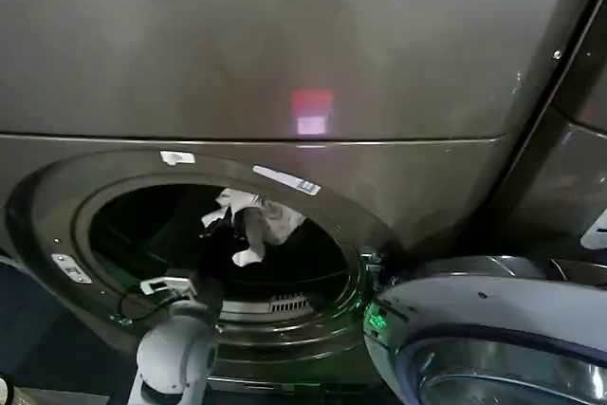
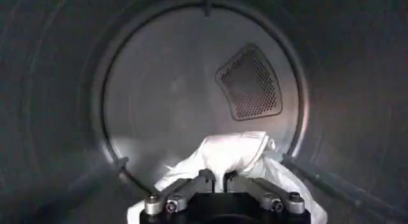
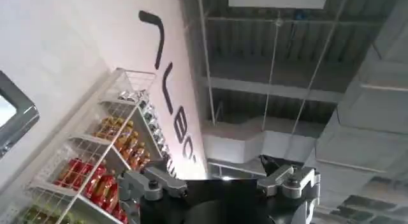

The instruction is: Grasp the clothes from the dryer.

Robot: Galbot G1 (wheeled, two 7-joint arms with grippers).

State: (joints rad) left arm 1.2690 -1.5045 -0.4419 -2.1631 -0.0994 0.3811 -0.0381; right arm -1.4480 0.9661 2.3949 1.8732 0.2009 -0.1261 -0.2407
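One whitish garment point(image 2: 233, 156) was held in the pinched-shut jaws of the left gripper point(image 2: 217, 179), inside the dryer point(image 1: 285, 64). Lifting out was left. The right gripper's point(image 3: 220, 180) jaws were wide apart.

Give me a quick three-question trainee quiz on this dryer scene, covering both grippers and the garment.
1. True or false: the left gripper is shut on the whitish light-grey fabric garment.
2. Multiple choice: where is that garment? A) inside the perforated steel drum of the dark bronze-grey metal dryer; B) draped over the open door; C) on the floor.
3. Short answer: what is the right gripper pointing toward, and how do its jaws stand?

Key
1. True.
2. A.
3. The ceiling; its jaws are open and hold nothing.
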